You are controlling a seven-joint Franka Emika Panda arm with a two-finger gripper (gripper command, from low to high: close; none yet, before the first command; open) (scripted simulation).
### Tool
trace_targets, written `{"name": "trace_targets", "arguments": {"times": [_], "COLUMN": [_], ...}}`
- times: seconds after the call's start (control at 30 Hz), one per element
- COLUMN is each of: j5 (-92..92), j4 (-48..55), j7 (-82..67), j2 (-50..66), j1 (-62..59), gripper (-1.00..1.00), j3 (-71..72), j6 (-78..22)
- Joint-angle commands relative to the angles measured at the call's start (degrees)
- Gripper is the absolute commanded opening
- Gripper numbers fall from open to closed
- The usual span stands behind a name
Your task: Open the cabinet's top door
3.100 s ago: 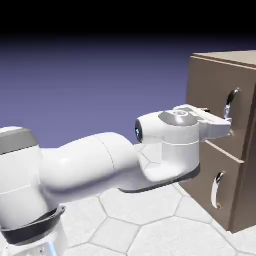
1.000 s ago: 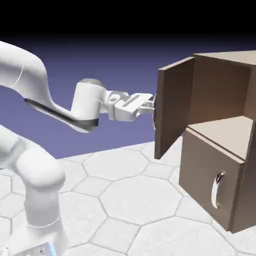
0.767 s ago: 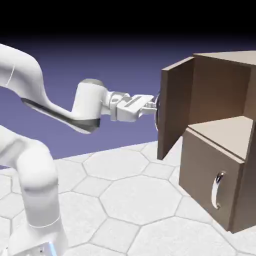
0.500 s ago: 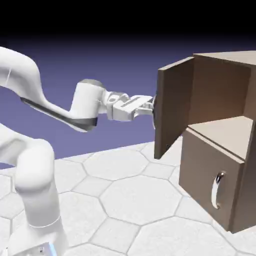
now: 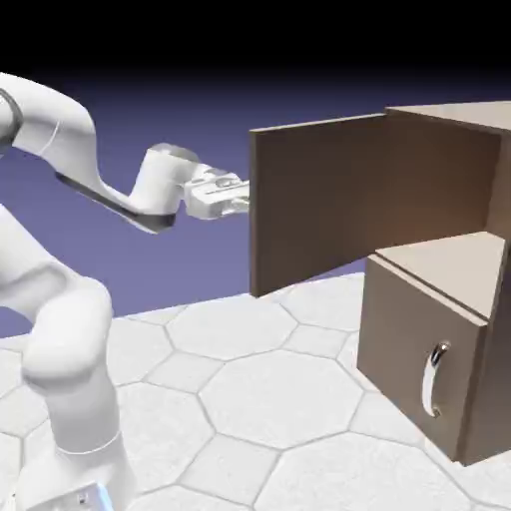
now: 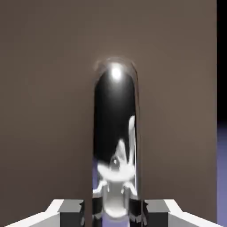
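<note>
The cabinet (image 5: 439,289) stands at the right of the exterior view, on the white hexagon-patterned floor (image 5: 250,399). Its top door (image 5: 319,200) is swung wide open, reaching out to the left from the cabinet's upper front corner; the inner brown face is turned toward the camera, and the free edge is at the far left. Behind it the upper compartment stands open, brown inside. The lower panel (image 5: 424,359) sits closed beneath, its curved silver handle (image 5: 432,379) upright on the front.

The white arm (image 5: 60,299) rises at the left, bends over and reaches right to the door's free edge. The pincer (image 5: 240,200) meets that edge on the far side of the door, so its tips are hidden there in the exterior view.

In the hand view the door's brown face fills nearly everything, with a strip of blue-violet backdrop at the right. The top door's handle (image 6: 116,133), a shiny silver bar, runs up the middle, and the grey fingertips (image 6: 71,208) sit close against it on either side at the bottom edge: the pincer is clamped on this handle.
</note>
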Motion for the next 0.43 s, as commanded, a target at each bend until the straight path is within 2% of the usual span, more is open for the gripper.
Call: {"name": "trace_targets", "arguments": {"times": [0.0,0.2,0.4], "j5": [0.62,2.84,5.49], "j4": [1.61,9.56,15.31], "j7": [0.40,2.41,2.40], "j2": [1.33,7.01,7.24], "j1": [-1.59,-12.20,-24.39], "gripper": [-1.00,-1.00,-1.00], "j3": [2.11,14.57,26.64], "j6": [-2.14,-11.59,-15.95]}}
